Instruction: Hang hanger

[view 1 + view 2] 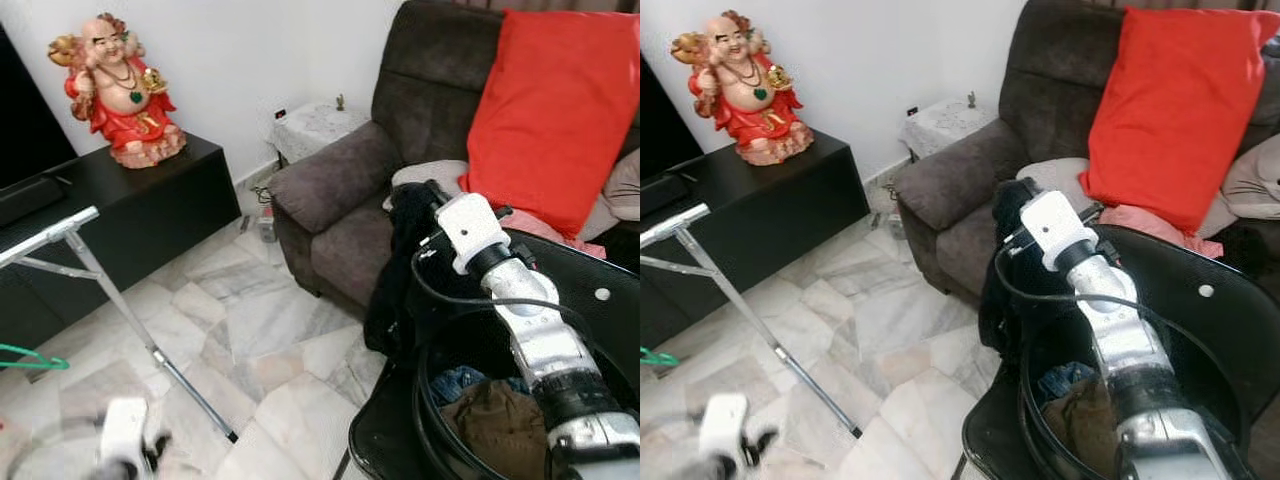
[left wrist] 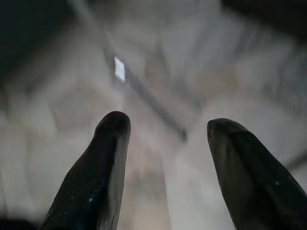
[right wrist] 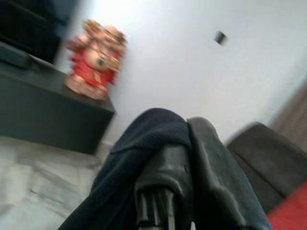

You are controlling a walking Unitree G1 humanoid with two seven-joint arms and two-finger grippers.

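Note:
A green hanger (image 1: pixel 30 357) pokes in at the far left, beneath the silver bar of a drying rack (image 1: pixel 60 232). My right gripper (image 1: pixel 422 200) is raised over the black laundry basket (image 1: pixel 600 290) and is shut on a dark garment (image 1: pixel 395 290). The garment hangs down in front of the sofa. In the right wrist view the garment (image 3: pixel 144 158) drapes over the closed fingers (image 3: pixel 165 191). My left gripper (image 2: pixel 168 124) is open with nothing between its fingers, low over the marble floor. Its wrist (image 1: pixel 125 435) looks blurred at the bottom left.
A dark sofa (image 1: pixel 340 190) with a red cushion (image 1: pixel 555 110) stands at the right. More clothes (image 1: pixel 490 410) lie in the basket. A black cabinet (image 1: pixel 150 200) with a red statue (image 1: pixel 115 90) lines the left wall. The rack's slanted leg (image 1: pixel 150 345) crosses the floor.

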